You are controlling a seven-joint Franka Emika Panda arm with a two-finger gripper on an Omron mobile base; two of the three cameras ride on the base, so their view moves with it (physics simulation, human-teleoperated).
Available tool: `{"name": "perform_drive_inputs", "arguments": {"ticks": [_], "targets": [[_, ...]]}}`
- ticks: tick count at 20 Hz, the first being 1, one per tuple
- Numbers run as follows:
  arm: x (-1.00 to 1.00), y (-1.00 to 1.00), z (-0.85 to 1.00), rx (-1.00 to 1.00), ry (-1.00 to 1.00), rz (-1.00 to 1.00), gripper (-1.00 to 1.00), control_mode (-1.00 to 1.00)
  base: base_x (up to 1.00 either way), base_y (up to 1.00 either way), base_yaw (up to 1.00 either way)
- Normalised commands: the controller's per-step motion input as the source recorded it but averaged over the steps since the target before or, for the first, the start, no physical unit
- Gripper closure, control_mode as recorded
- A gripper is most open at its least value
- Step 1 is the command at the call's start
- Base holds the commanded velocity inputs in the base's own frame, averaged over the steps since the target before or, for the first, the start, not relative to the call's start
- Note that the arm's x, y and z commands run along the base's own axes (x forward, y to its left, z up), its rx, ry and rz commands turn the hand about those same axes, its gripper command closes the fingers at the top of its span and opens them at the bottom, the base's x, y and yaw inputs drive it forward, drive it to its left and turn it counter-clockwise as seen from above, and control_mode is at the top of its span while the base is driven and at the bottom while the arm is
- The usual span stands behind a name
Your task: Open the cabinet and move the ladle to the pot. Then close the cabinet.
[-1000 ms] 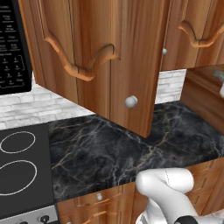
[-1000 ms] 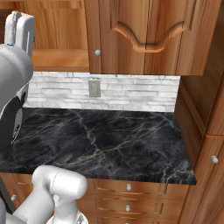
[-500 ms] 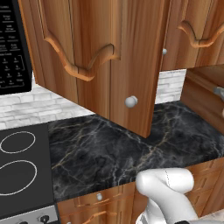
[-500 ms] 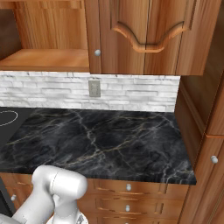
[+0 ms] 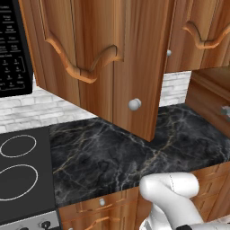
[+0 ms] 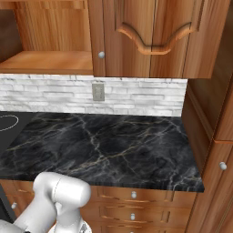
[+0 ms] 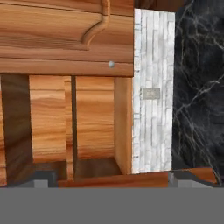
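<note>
Cabinet (image 5: 103, 67) hangs open above the black marble counter (image 6: 104, 145), door swung wide toward the base cameras so its silver knob (image 5: 134, 104) juts out over the worktop, well clear of the opening. Seen from the right base view, bare wooden shelf (image 6: 50, 61) exposed in the upper left, opening free for a reach inside. Neighbouring closed door (image 6: 150, 36) just beside it, own small knob (image 6: 101, 55) at its lower corner. Hand view rolled sideways, looking into the opened cabinet's compartment: wooden walls, a divider, dark recess, no ladle made out there from here. Gripper (image 7: 111, 178) low at the edge of that view, fingertips barely peeking, too cropped to tell apart or together. Pot not spotted on the stove rings (image 5: 18, 175). Probably lining up for the search inside.
</note>
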Motion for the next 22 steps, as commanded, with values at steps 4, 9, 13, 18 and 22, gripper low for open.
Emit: {"name": "perform_drive_inputs", "arguments": {"ticks": [4, 9, 13, 18, 22], "targets": [[-0.06, 0.54, -0.1, -0.14, 0.0, -0.1, -1.0, -1.0, 0.0, 0.0, 0.0], [0.0, 0.44, -0.11, -0.14, 0.0, -0.15, -1.0, -1.0, 0.0, 0.0, 0.0], [0.03, 0.49, -0.16, -0.13, 0.0, -0.18, -1.0, -1.0, 0.0, 0.0, 0.0], [0.44, 0.5, -0.28, -0.13, -0.01, -0.19, -1.0, -1.0, 0.0, 0.0, 0.0], [0.5, 0.57, -0.16, -0.13, -0.08, -0.2, -1.0, -1.0, 0.0, 0.0, 0.0]]}}
